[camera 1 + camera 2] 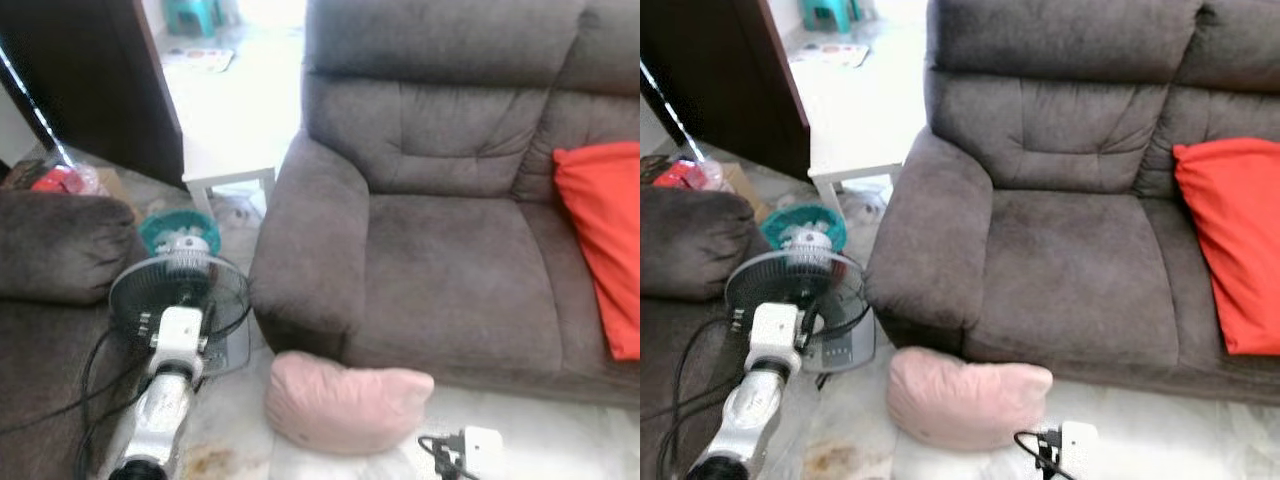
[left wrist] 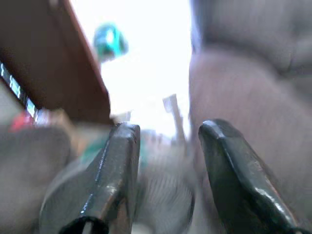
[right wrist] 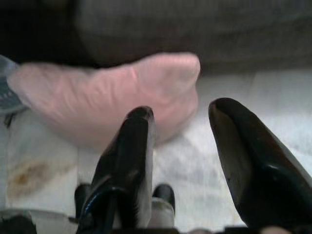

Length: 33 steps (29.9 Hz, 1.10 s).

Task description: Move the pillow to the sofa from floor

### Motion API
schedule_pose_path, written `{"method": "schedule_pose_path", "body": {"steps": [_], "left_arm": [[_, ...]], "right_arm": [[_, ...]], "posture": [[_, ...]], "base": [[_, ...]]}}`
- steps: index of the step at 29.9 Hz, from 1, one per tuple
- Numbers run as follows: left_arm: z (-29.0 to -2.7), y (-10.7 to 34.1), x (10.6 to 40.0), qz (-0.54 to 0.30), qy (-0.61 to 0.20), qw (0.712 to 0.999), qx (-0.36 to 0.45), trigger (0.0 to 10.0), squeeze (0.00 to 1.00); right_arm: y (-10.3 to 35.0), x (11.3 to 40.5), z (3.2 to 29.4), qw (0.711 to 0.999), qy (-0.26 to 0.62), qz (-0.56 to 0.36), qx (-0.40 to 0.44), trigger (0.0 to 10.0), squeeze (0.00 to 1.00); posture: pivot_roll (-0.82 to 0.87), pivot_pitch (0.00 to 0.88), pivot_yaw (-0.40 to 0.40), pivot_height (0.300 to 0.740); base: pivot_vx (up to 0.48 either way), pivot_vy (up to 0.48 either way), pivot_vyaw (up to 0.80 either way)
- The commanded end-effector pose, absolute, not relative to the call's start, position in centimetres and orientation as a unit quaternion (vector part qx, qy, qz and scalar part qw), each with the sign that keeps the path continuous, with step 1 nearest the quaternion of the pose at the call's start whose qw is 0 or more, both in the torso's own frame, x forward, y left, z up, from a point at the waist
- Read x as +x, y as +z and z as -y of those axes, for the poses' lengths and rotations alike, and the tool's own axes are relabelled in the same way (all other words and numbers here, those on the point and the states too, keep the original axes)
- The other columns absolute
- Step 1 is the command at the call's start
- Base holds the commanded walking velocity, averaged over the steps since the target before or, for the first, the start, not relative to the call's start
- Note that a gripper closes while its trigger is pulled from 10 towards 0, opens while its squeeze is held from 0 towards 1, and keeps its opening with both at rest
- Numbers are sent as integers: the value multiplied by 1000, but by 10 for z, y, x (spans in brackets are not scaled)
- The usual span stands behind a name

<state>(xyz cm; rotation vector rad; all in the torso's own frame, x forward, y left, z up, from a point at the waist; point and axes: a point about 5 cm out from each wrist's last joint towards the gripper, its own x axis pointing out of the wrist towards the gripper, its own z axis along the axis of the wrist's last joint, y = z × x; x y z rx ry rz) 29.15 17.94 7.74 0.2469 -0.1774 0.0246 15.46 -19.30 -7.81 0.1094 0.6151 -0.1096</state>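
Right hand, fingers apart, near one pink pillow on floor.

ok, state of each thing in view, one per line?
pink pillow: on floor, against sofa front
red cushion: on sofa seat, leaning on backrest
sofa: left seat bare
fan: on floor, beside sofa arm
left gripper: open, holds nothing
right gripper: open, just short of pink pillow
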Motion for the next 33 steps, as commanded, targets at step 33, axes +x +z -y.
{"method": "schedule_pose_path", "body": {"steps": [33], "left_arm": [[-171,106,246,80,13,988,131,10000,0]], "right_arm": [[49,259,199,998,-30,46,19,10000,0]], "posture": [[120,20,-19,740]], "base": [[0,0,0]]}}
